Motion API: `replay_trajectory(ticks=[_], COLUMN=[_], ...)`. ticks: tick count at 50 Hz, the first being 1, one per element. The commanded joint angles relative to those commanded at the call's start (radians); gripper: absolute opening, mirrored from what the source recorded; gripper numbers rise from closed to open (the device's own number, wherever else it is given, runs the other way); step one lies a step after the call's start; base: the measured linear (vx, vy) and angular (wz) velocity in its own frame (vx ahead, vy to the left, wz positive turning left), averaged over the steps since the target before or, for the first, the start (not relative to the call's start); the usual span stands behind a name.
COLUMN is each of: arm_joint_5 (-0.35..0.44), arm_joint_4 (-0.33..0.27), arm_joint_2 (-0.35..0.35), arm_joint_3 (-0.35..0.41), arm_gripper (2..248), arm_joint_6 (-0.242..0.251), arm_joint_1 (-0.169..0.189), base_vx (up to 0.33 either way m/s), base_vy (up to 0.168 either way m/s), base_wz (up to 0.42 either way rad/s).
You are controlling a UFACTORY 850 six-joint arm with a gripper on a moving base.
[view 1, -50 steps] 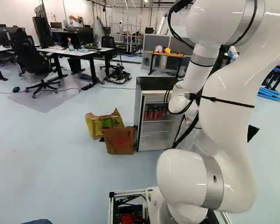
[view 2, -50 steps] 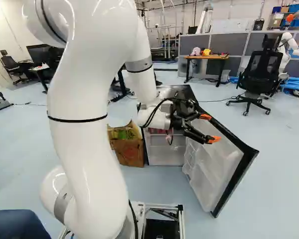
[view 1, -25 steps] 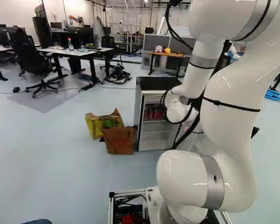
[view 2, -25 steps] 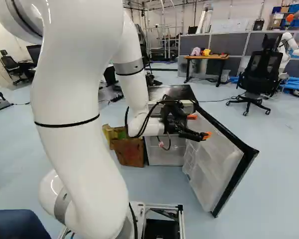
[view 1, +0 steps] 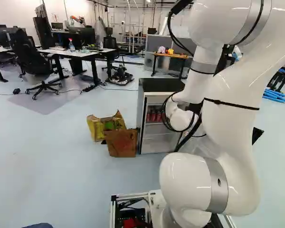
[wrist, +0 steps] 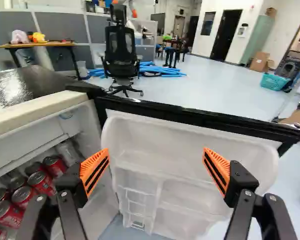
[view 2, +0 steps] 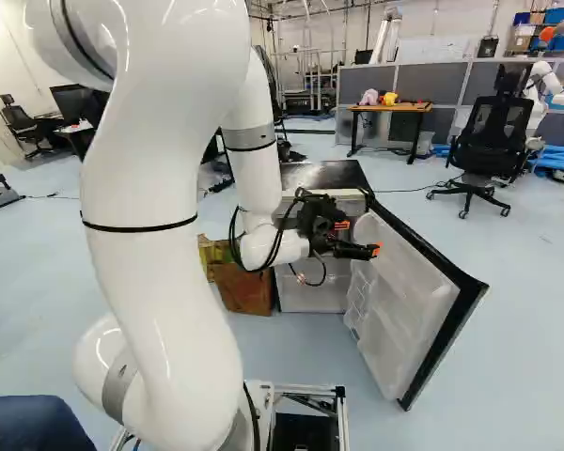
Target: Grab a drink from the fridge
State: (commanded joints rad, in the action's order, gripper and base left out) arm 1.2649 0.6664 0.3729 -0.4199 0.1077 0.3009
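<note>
In the right base view my gripper [view 2: 359, 239] is just in front of the small fridge [view 2: 324, 176], at the inner side of its open door [view 2: 409, 310]. The wrist view shows the gripper [wrist: 155, 171] open, its orange pads wide apart and nothing between them; the white door shelves [wrist: 175, 150] lie ahead. Red drink cans [wrist: 40, 181] stand in rows inside the fridge, beside one finger. Through the left base view the cans [view 1: 154, 115] appear on the upper shelf, partly hidden by my arm.
A brown bag [view 1: 121, 142] and a yellow bag [view 1: 97, 127] stand beside the fridge. Farther off are a wooden table [view 2: 390, 108] and an office chair [view 2: 493, 132]. Another robot [view 2: 542, 85] stands behind the chair. The door's black edge [view 2: 442, 343] juts toward the base.
In the right base view my arm has swung the gripper left and turned it, bringing it closer to the fridge opening. The gripper has stayed open, and the base has not moved.
</note>
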Motion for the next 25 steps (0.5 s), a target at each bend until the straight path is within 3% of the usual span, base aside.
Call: replay_trajectory(ticks=[25], arm_joint_5=[-0.006], arm_joint_4=[-0.263], arm_joint_2=[0.089], arm_joint_3=[-0.031], arm_gripper=[247], arm_joint_6=[0.0], arm_joint_1=[0.008], base_vx=[0.0], base_vy=[0.0], base_wz=[0.0])
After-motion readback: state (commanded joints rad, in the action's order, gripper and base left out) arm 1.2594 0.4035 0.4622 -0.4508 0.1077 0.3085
